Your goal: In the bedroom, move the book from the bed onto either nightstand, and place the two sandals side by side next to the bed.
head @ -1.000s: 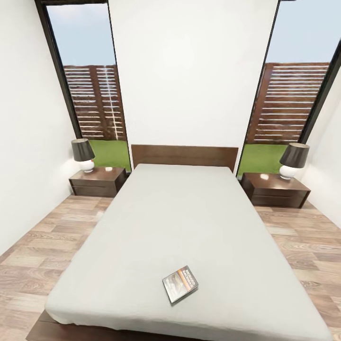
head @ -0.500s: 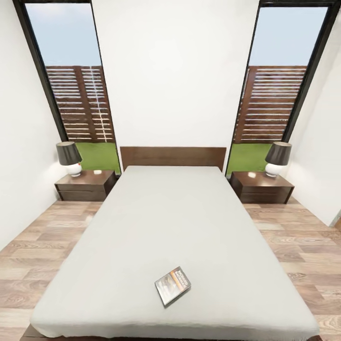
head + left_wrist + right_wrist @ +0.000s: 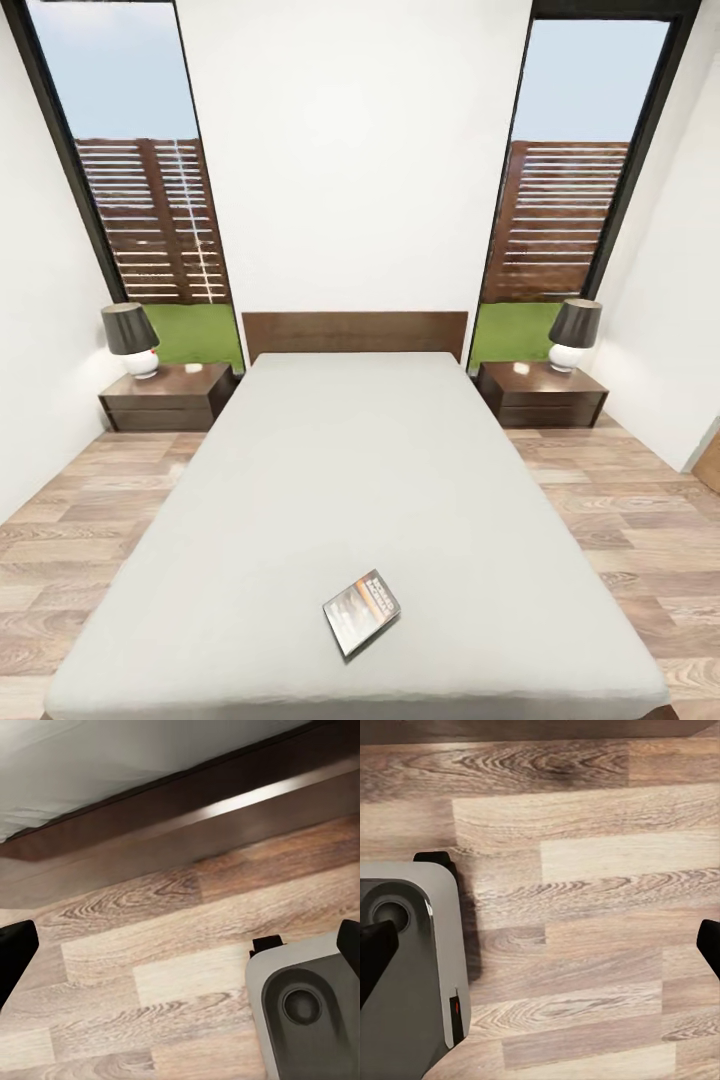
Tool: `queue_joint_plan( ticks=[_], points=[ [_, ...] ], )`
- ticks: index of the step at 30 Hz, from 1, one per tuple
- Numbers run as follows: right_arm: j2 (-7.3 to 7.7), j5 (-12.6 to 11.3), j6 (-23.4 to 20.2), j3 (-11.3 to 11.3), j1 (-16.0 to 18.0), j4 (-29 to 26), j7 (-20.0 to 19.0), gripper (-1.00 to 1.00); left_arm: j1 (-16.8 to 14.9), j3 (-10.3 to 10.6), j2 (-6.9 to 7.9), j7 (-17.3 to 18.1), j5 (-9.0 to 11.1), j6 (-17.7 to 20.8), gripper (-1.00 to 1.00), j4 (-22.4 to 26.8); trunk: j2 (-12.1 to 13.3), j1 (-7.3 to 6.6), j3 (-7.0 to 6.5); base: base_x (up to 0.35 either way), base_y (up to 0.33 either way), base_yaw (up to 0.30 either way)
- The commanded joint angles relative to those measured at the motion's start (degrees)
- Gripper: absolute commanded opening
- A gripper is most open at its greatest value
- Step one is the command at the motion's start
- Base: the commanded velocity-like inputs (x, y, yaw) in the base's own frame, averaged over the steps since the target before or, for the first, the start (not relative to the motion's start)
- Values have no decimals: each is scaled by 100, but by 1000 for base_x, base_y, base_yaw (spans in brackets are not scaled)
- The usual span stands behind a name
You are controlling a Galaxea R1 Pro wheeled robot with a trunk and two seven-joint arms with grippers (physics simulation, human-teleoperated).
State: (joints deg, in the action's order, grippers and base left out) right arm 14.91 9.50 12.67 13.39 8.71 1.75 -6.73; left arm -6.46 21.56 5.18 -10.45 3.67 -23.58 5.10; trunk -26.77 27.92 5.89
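The book (image 3: 361, 612) lies flat on the pale-grey bed (image 3: 350, 450), near its foot end and slightly right of the middle. A nightstand (image 3: 165, 395) stands left of the headboard (image 3: 354, 332), and an identical nightstand (image 3: 540, 392) stands on the right. The two sandals are out of view. My left gripper (image 3: 180, 945) hangs open over the wood floor, close to the bed's dark frame (image 3: 187, 817). My right gripper (image 3: 540, 945) is also open above the bare floor planks, with nothing between its fingers.
Each nightstand carries a lamp with a dark shade, one on the left (image 3: 130, 338) and one on the right (image 3: 573, 333). Tall windows flank the white wall. Wood floor runs along both sides of the bed. My grey base (image 3: 405, 967) shows beneath the grippers.
The camera has moved, so the whole room sits further left and lower in the picture. The book lies in the same spot on the bed.
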Motion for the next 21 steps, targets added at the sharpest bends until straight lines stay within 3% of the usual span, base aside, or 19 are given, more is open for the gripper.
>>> queue_joint_plan(
  ticks=[1,21],
  points=[
    [4,52,34,48,9,19,-12,100,-4,50,1,-22,38,-15,100,-1,-11,3,11,17,11,-16],
    [3,52,34,42,10,19,-12,100,-4,50,-4,-21,38,-15,100,0,-11,3,10,44,3,-5]
  ],
)
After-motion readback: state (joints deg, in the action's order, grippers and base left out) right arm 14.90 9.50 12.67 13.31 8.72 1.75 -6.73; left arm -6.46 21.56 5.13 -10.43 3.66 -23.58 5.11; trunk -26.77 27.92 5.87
